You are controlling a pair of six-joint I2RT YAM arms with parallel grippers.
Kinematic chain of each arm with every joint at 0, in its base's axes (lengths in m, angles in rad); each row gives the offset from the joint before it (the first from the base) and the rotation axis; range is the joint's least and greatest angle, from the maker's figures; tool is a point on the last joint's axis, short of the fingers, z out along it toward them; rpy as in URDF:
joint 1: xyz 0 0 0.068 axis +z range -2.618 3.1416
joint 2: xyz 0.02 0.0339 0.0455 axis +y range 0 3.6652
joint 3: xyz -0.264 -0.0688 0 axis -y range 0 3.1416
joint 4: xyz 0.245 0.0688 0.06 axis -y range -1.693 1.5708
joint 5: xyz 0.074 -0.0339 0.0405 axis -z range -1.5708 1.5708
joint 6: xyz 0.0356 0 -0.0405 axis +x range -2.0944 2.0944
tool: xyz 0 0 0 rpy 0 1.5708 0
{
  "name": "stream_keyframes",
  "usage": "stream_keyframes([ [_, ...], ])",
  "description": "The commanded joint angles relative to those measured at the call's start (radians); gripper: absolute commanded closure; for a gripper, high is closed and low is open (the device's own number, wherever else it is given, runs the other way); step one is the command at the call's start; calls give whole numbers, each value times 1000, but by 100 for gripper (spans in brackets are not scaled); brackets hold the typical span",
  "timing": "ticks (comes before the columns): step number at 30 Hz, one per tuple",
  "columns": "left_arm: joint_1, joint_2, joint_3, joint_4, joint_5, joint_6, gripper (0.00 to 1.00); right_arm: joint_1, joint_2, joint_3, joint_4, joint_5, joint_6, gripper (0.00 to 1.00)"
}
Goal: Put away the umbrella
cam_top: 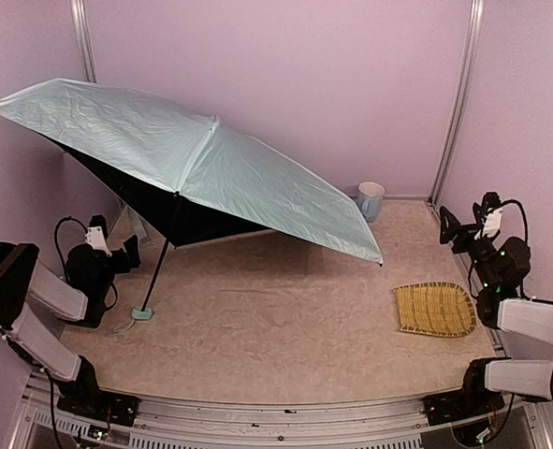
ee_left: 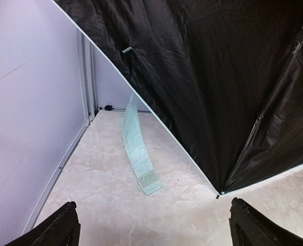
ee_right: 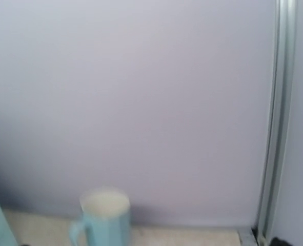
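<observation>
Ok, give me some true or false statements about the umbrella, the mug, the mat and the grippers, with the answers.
1. The umbrella is open. True.
2. The mug sits on the mat. False: it stands by the back wall, apart from the mat.
3. The left gripper grips the umbrella's handle. False: it is open and empty, and the handle rests on the table.
4. The mat lies on the right gripper's side of the table. True.
5. The right gripper is open. True.
</observation>
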Motion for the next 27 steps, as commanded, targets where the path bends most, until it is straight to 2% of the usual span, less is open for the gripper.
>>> stream_keyframes([
  [1, 4, -131, 112, -236, -90, -42, 1, -6, -152, 85, -318, -3, 144, 0],
  [5, -61, -223, 243, -438, -210, -109, 6, -7, -229, 105, -382, -91, 232, 0],
  [8, -170, -296, 331, -608, -286, -125, 11, -7, -238, 214, -554, -162, 257, 0],
  [10, -256, -337, 421, -831, -249, -148, 15, -7, -237, 309, -723, -200, 254, 0],
  [11, -308, -353, 455, -912, -215, -127, 16, -6, -237, 338, -770, -243, 247, 0],
  [13, -421, -406, 472, -1014, -234, -87, 14, -6, -236, 376, -843, -347, 232, 0],
  [16, -518, -464, 413, -1048, -228, -140, 9, -5, -234, 396, -875, -424, 245, 1],
  [17, -523, -472, 375, -1041, -205, -184, 7, -4, -230, 404, -879, -440, 240, 2],
  [20, -525, -454, 304, -980, -141, -192, 3, -4, -204, 443, -922, -465, 204, 3],
  [25, -513, -277, 363, -1006, -245, -191, 3, -4, -178, 490, -1035, -540, 137, 5],
  [27, -515, -209, 405, -1033, -287, -191, 7, -3, -192, 477, -1049, -546, 126, 6],
])
